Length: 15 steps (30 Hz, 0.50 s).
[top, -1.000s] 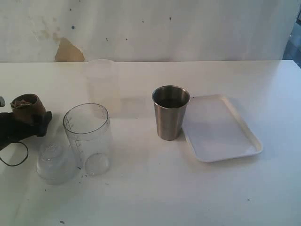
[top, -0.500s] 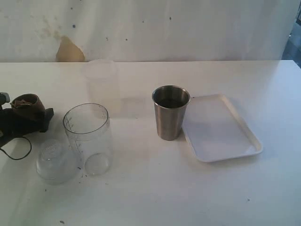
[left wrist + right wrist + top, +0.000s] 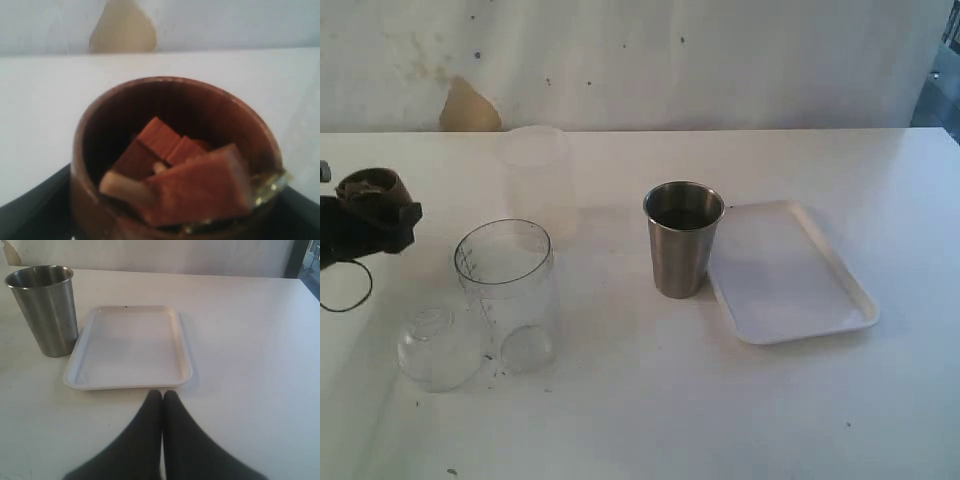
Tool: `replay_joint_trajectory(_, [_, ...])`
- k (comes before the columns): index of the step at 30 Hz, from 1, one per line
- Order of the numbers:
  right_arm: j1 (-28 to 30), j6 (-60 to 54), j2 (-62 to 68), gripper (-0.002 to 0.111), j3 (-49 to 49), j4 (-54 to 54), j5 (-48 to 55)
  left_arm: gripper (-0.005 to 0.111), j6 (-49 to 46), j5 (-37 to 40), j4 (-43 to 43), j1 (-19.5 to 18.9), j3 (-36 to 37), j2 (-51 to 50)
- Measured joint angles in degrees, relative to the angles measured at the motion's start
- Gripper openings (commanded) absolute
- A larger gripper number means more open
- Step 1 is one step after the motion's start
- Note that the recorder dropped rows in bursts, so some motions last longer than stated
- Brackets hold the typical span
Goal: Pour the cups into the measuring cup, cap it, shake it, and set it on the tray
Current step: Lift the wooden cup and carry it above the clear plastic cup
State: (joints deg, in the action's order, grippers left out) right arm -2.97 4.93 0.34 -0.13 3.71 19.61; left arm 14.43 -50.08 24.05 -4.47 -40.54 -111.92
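You've got the left end effector straddling the wooden cup, clamp unclear; upright measuring cup sits near, to its right.

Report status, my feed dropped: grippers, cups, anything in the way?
Left gripper shut on wooden cup, pieces inside. Right gripper shut, empty, near tray. Measuring cup upright, uncapped; dome lid beside it. Nothing blocking the pour.

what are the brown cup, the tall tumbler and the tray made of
Brown cup: looks like wood, matte, warm reddish-brown with a thick rounded rim.
Tumbler: metal, probably stainless steel, brushed grey with soft reflections.
Tray: seems to be white plastic, smooth and slightly glossy, with a moulded low rim and rounded corners.
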Motion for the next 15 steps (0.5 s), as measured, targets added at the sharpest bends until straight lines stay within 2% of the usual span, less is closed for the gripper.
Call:
replay_joint_trajectory(3, [0.00,0.00,0.00,0.000,0.00,0.00,0.00,0.000,2.26,0.00,9.89,0.00,0.00,9.12])
replay_joint_trajectory(7, [0.00,0.00,0.00,0.000,0.00,0.00,0.00,0.000,10.78,1.64,23.38,0.13,0.00,18.46])
replay_joint_trajectory(9, [0.00,0.00,0.00,0.000,0.00,0.00,0.00,0.000,11.91,4.07,28.31,1.89,0.00,23.01])
replay_joint_trajectory(15, [0.00,0.00,0.00,0.000,0.00,0.00,0.00,0.000,8.57,13.06,30.75,8.29,0.07,29.85])
